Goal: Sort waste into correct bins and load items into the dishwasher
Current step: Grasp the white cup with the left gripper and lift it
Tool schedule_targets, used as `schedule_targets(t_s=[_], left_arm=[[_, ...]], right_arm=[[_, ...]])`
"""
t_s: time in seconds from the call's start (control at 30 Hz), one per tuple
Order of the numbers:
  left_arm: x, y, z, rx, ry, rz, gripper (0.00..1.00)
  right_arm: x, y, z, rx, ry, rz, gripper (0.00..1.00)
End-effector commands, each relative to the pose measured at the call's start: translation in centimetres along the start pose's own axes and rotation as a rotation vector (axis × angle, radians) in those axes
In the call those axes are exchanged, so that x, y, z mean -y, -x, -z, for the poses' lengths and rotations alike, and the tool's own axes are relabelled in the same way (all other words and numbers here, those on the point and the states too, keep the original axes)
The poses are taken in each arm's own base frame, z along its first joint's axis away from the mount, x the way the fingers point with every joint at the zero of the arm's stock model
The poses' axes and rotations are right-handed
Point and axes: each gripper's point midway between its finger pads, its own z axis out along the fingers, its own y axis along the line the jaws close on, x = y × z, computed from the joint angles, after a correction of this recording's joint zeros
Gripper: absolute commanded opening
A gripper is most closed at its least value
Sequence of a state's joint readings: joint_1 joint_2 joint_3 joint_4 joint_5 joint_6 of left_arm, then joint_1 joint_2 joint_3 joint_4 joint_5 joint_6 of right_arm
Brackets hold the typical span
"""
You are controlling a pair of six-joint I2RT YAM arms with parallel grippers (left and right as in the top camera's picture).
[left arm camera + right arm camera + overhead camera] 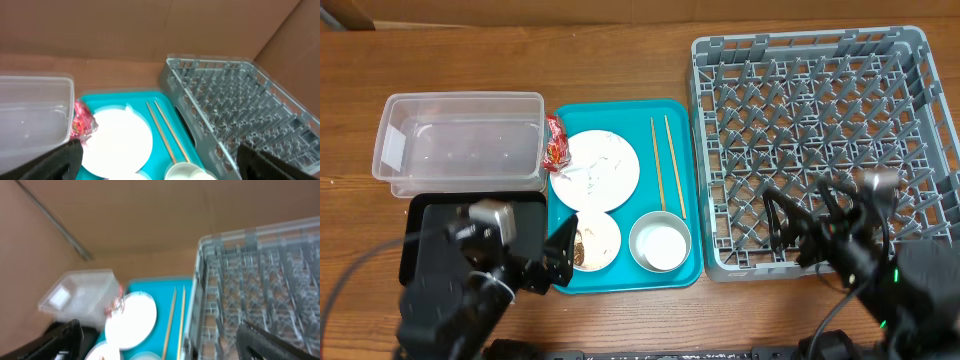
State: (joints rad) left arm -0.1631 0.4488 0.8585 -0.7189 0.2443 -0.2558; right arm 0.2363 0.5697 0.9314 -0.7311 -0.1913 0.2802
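teal tray [620, 115]: large plate [595, 170], small plate [598, 242], bowl [660, 243], chopsticks [667, 165] | red wrapper [556, 142] beside tub [460, 140]

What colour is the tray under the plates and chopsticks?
Teal: the rectangular plastic tray shows best overhead.

Brown wooden table [620, 60], plain cardboard backdrop [125, 25]

Plates [595, 167] on tray [675, 275], between tub [460, 140] and rack [820, 140]
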Motion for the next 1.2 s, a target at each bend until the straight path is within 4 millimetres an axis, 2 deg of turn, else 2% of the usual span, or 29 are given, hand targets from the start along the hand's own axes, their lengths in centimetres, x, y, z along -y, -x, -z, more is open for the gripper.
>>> schedule_targets(t_s=[0.0, 0.07, 0.1, 0.2, 0.33, 0.47, 0.57, 0.73, 0.9, 1.0, 1.17], left_arm=[[1.3, 2.9, 0.5, -0.091, -0.003, 0.027, 1.00], [2.3, 3.9, 0.4, -0.157, -0.032, 0.047, 1.00], [3.3, 3.5, 0.3, -0.216, -0.079, 0.070, 1.00], [4.6, 3.1, -0.2, -0.263, -0.164, 0.084, 1.00], [3.8, 2.4, -1.0, -0.308, -0.129, 0.101, 1.00], [3.9, 0.8, -1.7, -0.401, -0.141, 0.159, 1.00], [3.9, -1.6, -2.3, -0.529, -0.137, 0.184, 1.00], [5.7, -5.2, -2.8, -0.724, -0.165, 0.173, 1.00], [5.5, -9.1, -3.9, -0.871, -0.016, 0.119, 0.98], [5.0, -11.4, -5.2, -0.904, 0.115, 0.076, 0.93], [6.3, -15.0, -8.1, -0.940, 0.169, -0.019, 0.84]], right_arm=[[-1.6, 2.0, -0.9, -0.093, 0.030, -0.025, 1.00], [-2.3, 2.1, -2.2, -0.192, 0.049, -0.051, 1.00], [-2.7, 1.7, -3.2, -0.244, 0.078, -0.067, 1.00], [-3.5, 0.5, -4.4, -0.322, 0.142, -0.094, 1.00], [-3.7, -0.5, -5.4, -0.384, 0.168, -0.119, 1.00], [-3.6, -0.4, -5.7, -0.383, 0.168, -0.118, 1.00], [-3.8, 0.0, -5.8, -0.364, 0.179, -0.111, 1.00], [-4.0, 0.5, -6.0, -0.344, 0.186, -0.107, 1.00], [-4.0, 0.5, -6.0, -0.345, 0.186, -0.107, 1.00], [-4.0, 0.5, -6.0, -0.343, 0.187, -0.106, 0.97], [-4.0, 0.5, -6.0, -0.345, 0.190, -0.107, 0.92]])
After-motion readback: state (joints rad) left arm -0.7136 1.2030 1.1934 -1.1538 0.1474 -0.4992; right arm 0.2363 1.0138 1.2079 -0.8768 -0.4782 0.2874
